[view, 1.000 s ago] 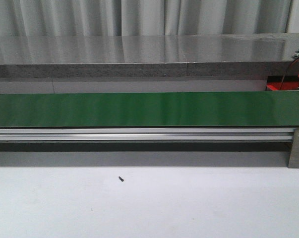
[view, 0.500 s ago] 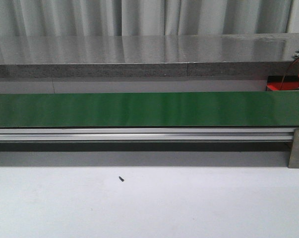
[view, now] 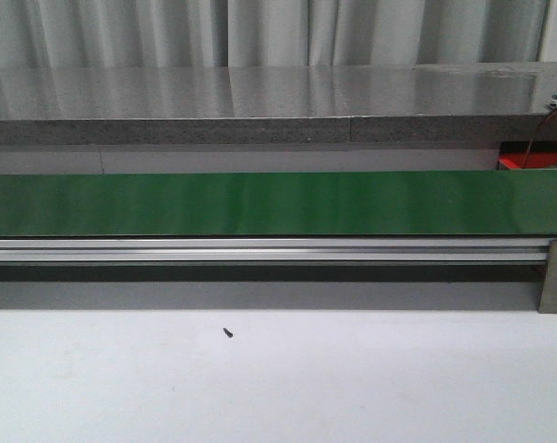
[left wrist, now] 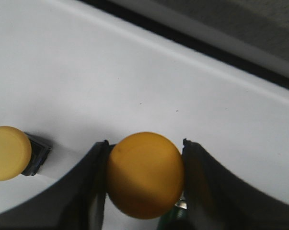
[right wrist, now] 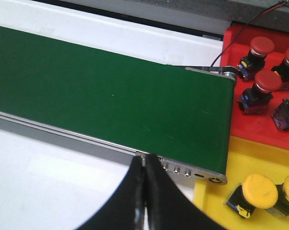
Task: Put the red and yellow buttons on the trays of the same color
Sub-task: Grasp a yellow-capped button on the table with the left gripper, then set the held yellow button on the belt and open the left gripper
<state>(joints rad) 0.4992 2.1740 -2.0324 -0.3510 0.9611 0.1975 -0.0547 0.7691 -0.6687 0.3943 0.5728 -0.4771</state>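
Observation:
My left gripper (left wrist: 145, 158) is shut on a yellow button (left wrist: 145, 175), its dark fingers pressed on both sides of the domed cap over a white surface. A second yellow button (left wrist: 9, 153) lies apart on that surface. My right gripper (right wrist: 144, 164) is shut with nothing in it, near the end of the green belt (right wrist: 110, 91). Beyond that end, the red tray (right wrist: 264, 125) holds several red buttons (right wrist: 268, 82), and the yellow tray (right wrist: 259, 153) holds two yellow buttons (right wrist: 259, 190). The front view shows only a corner of the red tray (view: 511, 162); both grippers are out of it.
The long green belt (view: 260, 203) on its aluminium rail (view: 260, 249) crosses the whole front view, with a grey stone ledge (view: 260, 129) behind. A small dark speck (view: 228, 333) lies on the white table. A thin dark wire (right wrist: 240, 26) runs past the red tray.

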